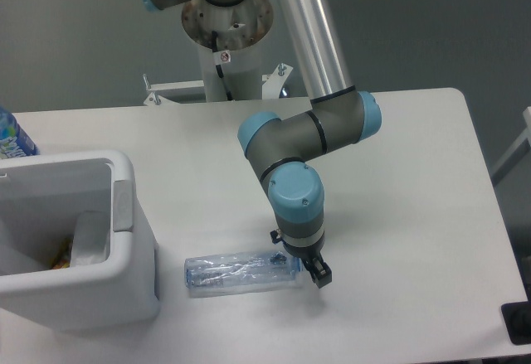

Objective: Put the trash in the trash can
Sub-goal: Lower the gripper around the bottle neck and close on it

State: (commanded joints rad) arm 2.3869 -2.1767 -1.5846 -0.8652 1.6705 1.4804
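- The bottle [241,273] lies on its side on the table [415,215], just right of the can [124,248], with its long axis running left to right.
- The gripper [305,268] is down at the bottle's right end. One dark finger shows just past that end. I cannot tell how wide the jaws stand, or whether they have hold of anything.
- Risk: a grasp at the very end of a crushed, clear bottle is shallow. The thin plastic may buckle or squirt out leftward as the fingers close.
- Risk: if it is caught only by that end, the long body would hang and swing. It could then strike the can's rim on the way over.
- Risk: a finger pressing down beside the bottle could roll it toward the near edge of the table.
- Pale material already lies inside the can, so the bottle looks like the piece left to move. Whether that material is the wrapper is unclear.
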